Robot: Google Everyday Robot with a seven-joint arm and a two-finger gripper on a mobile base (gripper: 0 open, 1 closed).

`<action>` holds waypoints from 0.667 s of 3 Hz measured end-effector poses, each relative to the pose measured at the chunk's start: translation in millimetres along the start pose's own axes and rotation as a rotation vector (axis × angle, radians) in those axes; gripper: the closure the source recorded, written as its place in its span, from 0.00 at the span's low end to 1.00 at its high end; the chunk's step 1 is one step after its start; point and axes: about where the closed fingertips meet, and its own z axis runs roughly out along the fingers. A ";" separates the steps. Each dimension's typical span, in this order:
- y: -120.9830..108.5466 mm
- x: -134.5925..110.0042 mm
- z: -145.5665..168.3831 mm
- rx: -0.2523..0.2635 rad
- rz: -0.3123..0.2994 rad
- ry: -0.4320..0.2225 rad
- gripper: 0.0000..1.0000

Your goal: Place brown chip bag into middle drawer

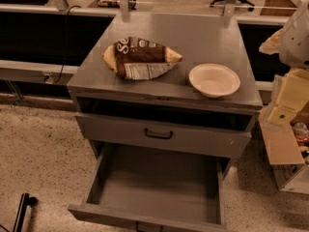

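floor (pixel 38 149): pale, speckled
cabinet (pixel 203 37): grey metal, centre
office chair (pixel 231 0): black, far behind
cardboard box (pixel 285 153): right
light: warm, dim

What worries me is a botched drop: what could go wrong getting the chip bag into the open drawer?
The gripper sits at the right edge, far from the chip bag, so reaching across could knock the bowl. The drawer above overhangs the back of the open drawer, so a release too far in could miss.
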 end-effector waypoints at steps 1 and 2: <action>-4.4 -4.3 -0.5 0.016 -0.013 -0.010 0.00; -37.6 -37.3 11.8 0.067 -0.107 -0.077 0.00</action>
